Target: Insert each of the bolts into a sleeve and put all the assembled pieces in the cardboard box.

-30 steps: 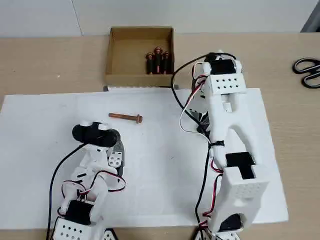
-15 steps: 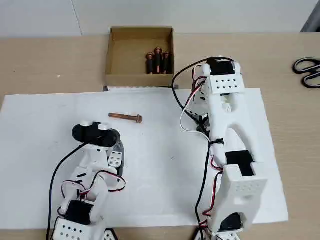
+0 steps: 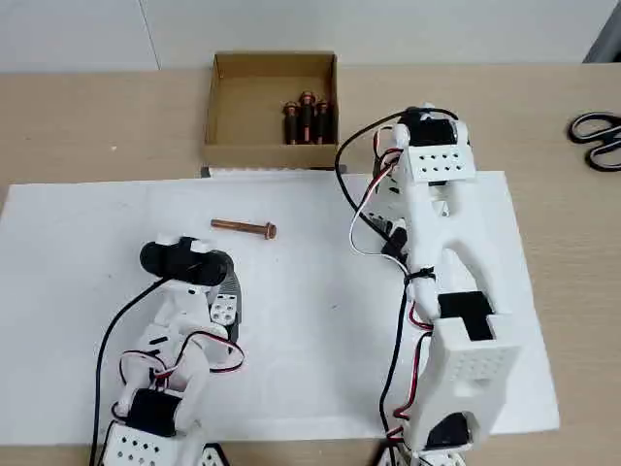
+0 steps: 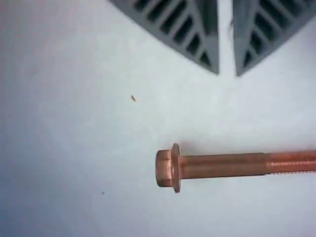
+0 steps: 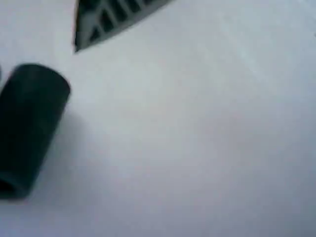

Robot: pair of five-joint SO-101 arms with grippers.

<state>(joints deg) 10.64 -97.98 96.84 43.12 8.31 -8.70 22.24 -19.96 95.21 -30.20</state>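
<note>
my left claw [image 4: 227, 59] hangs low over the white sheet [image 3: 78, 252], its two grey jaws drawn together to a thin slit and grasping nothing. just beyond its tips a loose copper bolt [image 4: 222, 165] lies flat on the sheet, apart from the claw and crosswise to it. my right claw [image 5: 98, 24] is held close above the same sheet beside a black sleeve [image 5: 29, 131] that lies on its side, not touching it; whether that claw is released or clenched i cannot tell. at the far edge of the sheet the cardboard box [image 3: 225, 107] sits on the wooden table [image 3: 97, 116], with three assembled pieces [image 3: 307, 118] side by side against its right wall. a pair of scissors [image 3: 597, 139] rests on the table, well apart to the right.
</note>
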